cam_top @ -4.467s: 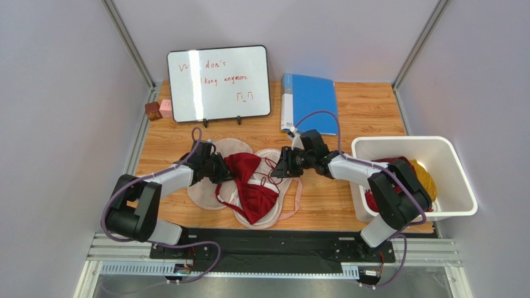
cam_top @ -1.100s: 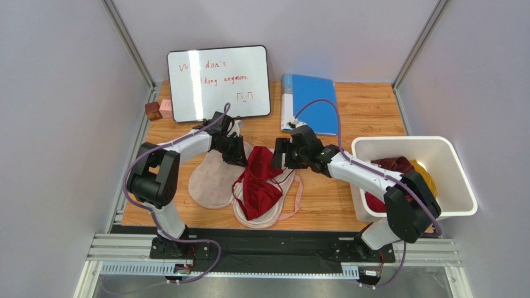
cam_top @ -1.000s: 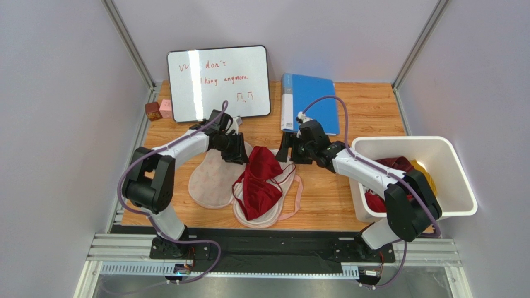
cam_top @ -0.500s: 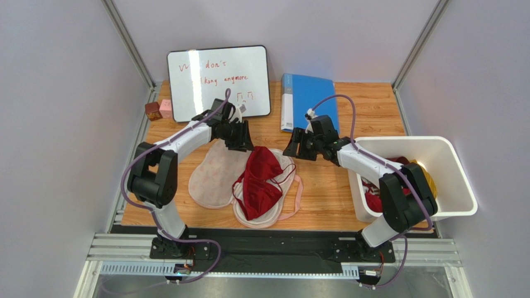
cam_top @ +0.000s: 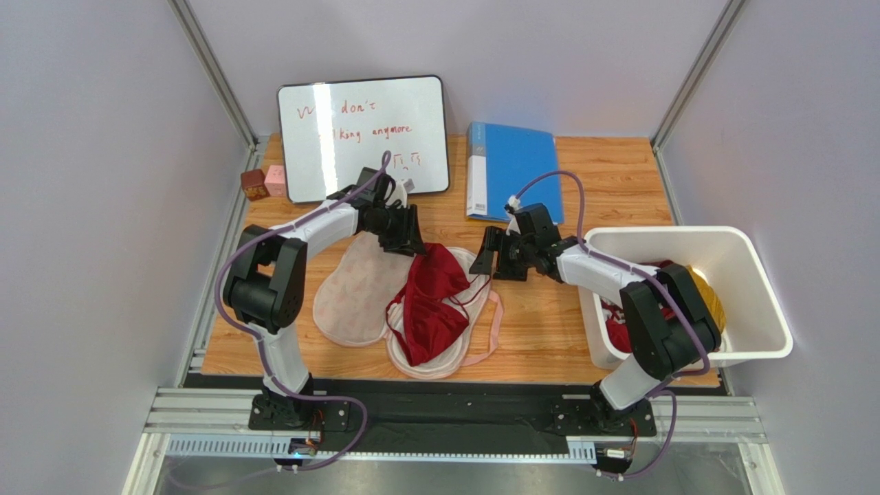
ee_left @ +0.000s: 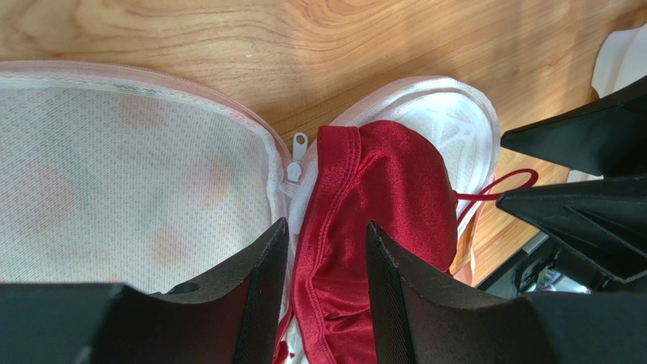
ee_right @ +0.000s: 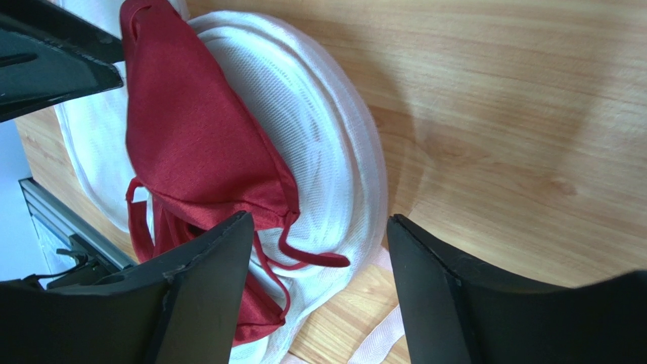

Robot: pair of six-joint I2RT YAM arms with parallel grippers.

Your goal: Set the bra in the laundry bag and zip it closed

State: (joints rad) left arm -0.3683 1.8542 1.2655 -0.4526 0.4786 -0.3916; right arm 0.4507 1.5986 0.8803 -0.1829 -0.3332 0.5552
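Observation:
The laundry bag lies spread open in two lobes on the wooden table, its pale mesh lining facing up. On the right lobe rests the dark red bra, folded, with thin straps trailing over the white rim. My left gripper hovers at the bra's far end; its jaws are open and straddle the bra's edge, close to the white zipper pull. My right gripper is open just right of the bag, over the rim and a red strap.
A whiteboard and a blue folder stand at the back. Two small blocks sit at the back left. A white bin holding red and yellow clothes is at the right, close to my right arm.
My left gripper slid a little farther back and right along the bag and opened slightly. My right gripper drew away to the right, then dipped toward the bag's rim. The bra's upper cup shifted back and right.

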